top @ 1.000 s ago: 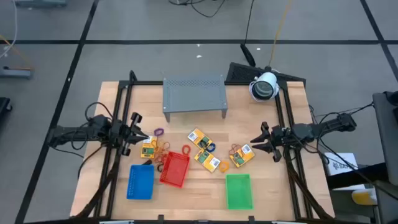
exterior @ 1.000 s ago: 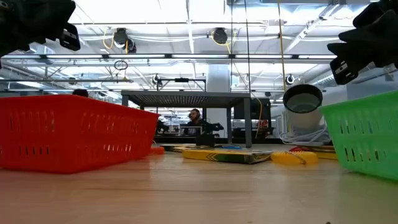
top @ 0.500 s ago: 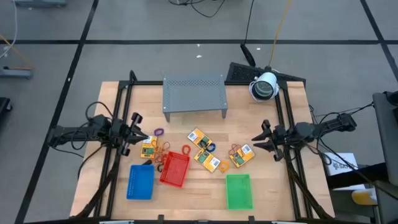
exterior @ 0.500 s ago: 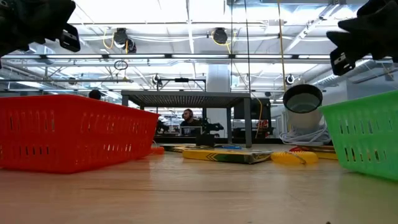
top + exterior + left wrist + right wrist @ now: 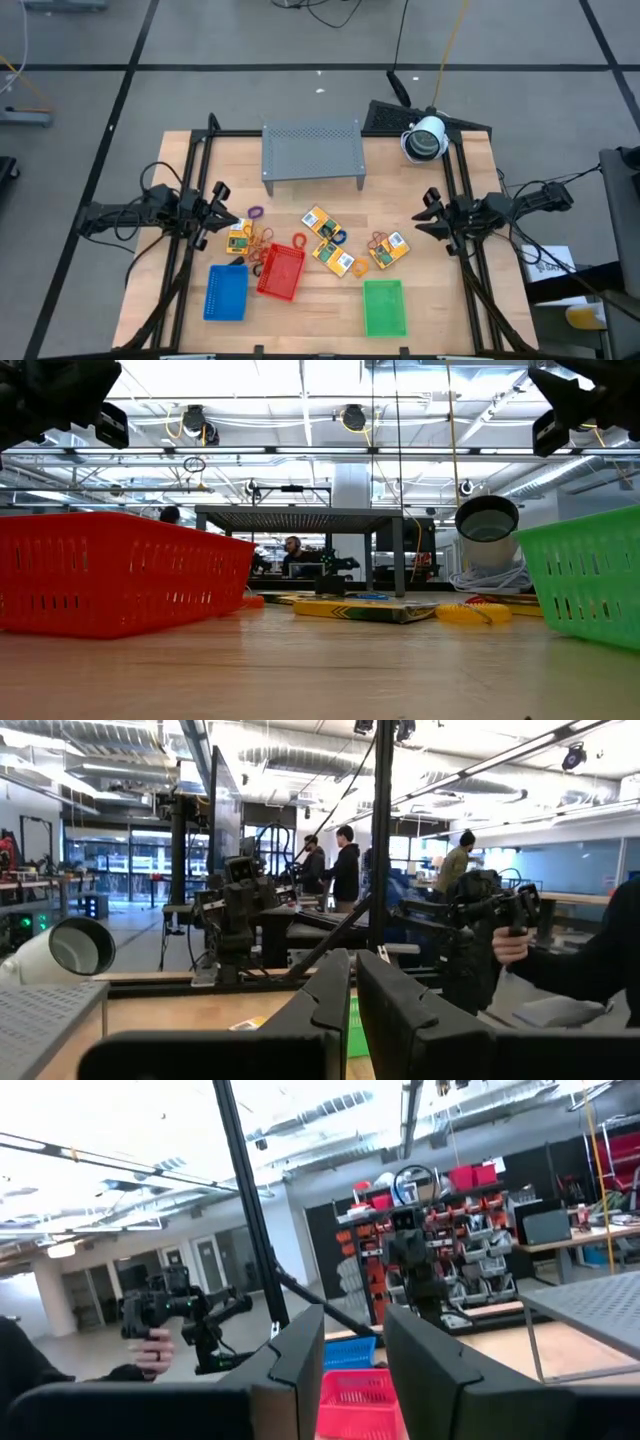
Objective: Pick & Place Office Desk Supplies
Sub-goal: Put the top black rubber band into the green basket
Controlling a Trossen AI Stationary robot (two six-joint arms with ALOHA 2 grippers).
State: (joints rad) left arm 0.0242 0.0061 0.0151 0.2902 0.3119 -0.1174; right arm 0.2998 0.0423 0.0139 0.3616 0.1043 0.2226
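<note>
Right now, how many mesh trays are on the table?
3, all along the near edge: blue tray on the left, red tray just beside it, green tray apart on the right. None looks hidden.

The wooden table (image 5: pixel 300 310) stands on a grey floor (image 5: pixel 250 35) crossed by dark lines, with black cables (image 5: pixel 330 12) trailing across it beyond the table's far edge. Across the table the room is a large open workshop with a white ceiling, bright strip lights (image 5: pixel 300 400), exposed ducts (image 5: pixel 330 760) and pipes, tall dark posts, and shelving with red and dark storage bins (image 5: pixel 480 1190) against a far wall. Several people (image 5: pixel 345 870) stand among distant workbenches, one person sits at a desk (image 5: pixel 291 550) far behind, and a hand (image 5: pixel 155 1355) close by holds the handle of a dark jointed arm
</note>
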